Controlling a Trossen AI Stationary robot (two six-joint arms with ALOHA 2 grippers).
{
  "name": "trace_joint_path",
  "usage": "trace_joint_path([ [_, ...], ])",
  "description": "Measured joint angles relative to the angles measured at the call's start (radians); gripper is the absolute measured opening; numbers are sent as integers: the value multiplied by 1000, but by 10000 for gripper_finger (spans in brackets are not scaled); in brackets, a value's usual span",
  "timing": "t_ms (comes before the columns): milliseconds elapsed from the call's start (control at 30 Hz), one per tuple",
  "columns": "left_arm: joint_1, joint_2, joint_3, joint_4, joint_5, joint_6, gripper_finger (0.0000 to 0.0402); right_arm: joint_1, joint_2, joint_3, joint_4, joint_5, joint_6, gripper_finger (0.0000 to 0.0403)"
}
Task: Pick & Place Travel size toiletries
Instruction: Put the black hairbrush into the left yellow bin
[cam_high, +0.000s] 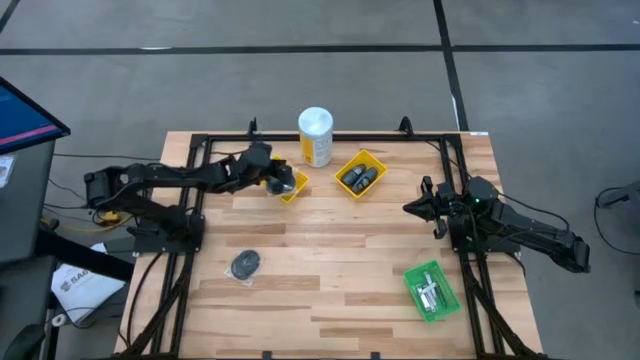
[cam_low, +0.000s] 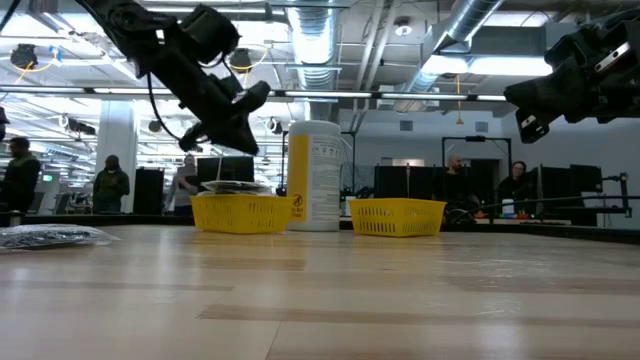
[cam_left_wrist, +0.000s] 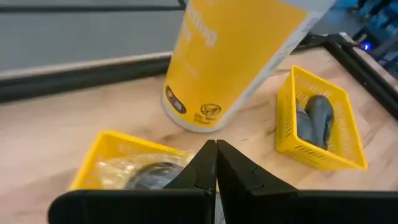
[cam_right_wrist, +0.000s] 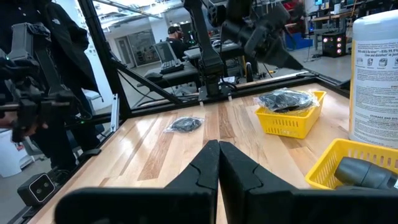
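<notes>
2 dark grippers, fingers pressed together, empty: left gripper (cam_high: 283, 184) over square yellow tray (cam_high: 294, 190) of clear-wrapped dark grey discs (cam_right_wrist: 286, 99); right gripper (cam_high: 412, 207) well apart.

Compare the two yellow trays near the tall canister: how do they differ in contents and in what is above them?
The left yellow tray holds a dark disc in clear wrap; the right yellow tray holds two dark oblong pieces. The left pincer, shut, hangs over the left tray; nothing hangs over the right one. The left tray's contents rise above its rim; the right tray's lie below it. Both are square yellow mesh trays beside the canister.
</notes>
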Motion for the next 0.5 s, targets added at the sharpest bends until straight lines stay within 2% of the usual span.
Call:
trace_joint_path([
  [133,0,57,0,64,1,-185,1,0,0,0,0,0,0,0],
  [233,0,92,0,155,-26,-260,1,0,0,0,0,0,0,0],
  [333,0,112,0,218,-30,-291,1,0,0,0,0,0,0,0],
  [500,0,127,0,200,-13,-287,1,0,0,0,0,0,0,0],
])
